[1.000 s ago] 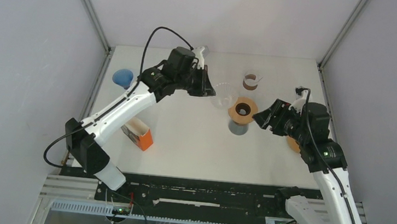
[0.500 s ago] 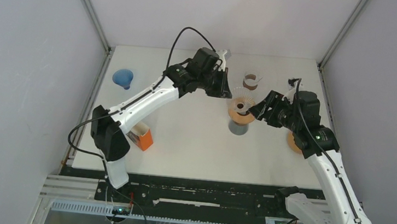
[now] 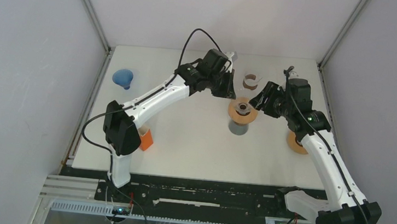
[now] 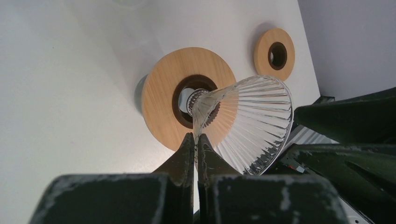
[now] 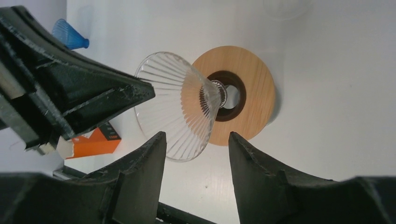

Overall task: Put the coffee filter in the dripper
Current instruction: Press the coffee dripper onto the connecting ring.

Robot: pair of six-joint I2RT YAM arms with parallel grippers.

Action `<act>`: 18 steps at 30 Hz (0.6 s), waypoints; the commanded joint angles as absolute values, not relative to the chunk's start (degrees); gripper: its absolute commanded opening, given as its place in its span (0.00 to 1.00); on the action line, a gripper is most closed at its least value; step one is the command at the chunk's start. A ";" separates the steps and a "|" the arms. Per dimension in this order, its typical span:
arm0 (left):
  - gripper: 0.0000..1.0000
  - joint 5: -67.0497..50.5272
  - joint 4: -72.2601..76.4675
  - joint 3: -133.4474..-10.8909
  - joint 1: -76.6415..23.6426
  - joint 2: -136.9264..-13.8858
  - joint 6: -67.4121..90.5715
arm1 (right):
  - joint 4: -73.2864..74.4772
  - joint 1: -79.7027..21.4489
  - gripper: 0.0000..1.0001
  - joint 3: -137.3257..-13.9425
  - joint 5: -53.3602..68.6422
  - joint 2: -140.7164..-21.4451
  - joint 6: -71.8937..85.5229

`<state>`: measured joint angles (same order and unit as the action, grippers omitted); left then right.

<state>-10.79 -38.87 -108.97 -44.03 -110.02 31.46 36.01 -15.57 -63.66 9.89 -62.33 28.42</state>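
Surface: white matte table (image 3: 193, 144), boxed in by grey walls (image 3: 24, 73) on the left, right and back, with metal posts (image 3: 88, 8) rising at the back corners.

Left gripper (image 4: 195, 140): clenched on the rim of the ribbed coffee filter (image 4: 252, 123). The filter is tilted, its narrow end at the hole of the wooden ring (image 3: 243, 111), which sits on a grey base (image 3: 237, 129) at upper centre of the top view.

Right gripper (image 5: 196, 140): jaws apart, grasping nothing, just beside the filter from the right.

Edges: blue cone (image 3: 123, 77) near the left wall, brown band (image 3: 250, 82) near the back edge, second wooden ring (image 3: 295, 143) near the right edge, orange box (image 3: 146, 140) lower left, partly behind the left arm.

Open room: the widest bare stretch lies lower centre, between the box and the second ring; the space around the filter is tight, with both wrists close in
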 commanded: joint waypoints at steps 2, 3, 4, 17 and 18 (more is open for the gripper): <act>0.00 -10.47 -38.29 -113.31 -44.38 -110.59 30.57 | 34.68 -15.84 0.58 -65.92 6.61 -65.89 25.90; 0.00 -10.50 -38.46 -113.55 -44.34 -110.91 30.52 | 34.78 -15.85 0.58 -65.94 6.63 -66.51 25.66; 0.00 -10.51 -38.58 -113.85 -44.32 -111.30 30.43 | 34.72 -15.82 0.57 -65.92 6.71 -67.01 25.44; 0.00 -11.40 -40.52 -116.54 -44.36 -115.04 29.73 | 33.32 -15.38 0.51 -66.01 6.98 -72.08 24.18; 0.00 -11.39 -40.78 -116.50 -44.33 -115.17 29.59 | 33.25 -15.40 0.51 -66.01 7.02 -72.59 24.19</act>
<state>-10.85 -40.80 -112.88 -44.10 -115.24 30.96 35.62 -15.46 -63.92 7.53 -71.68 25.74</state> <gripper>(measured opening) 0.014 0.511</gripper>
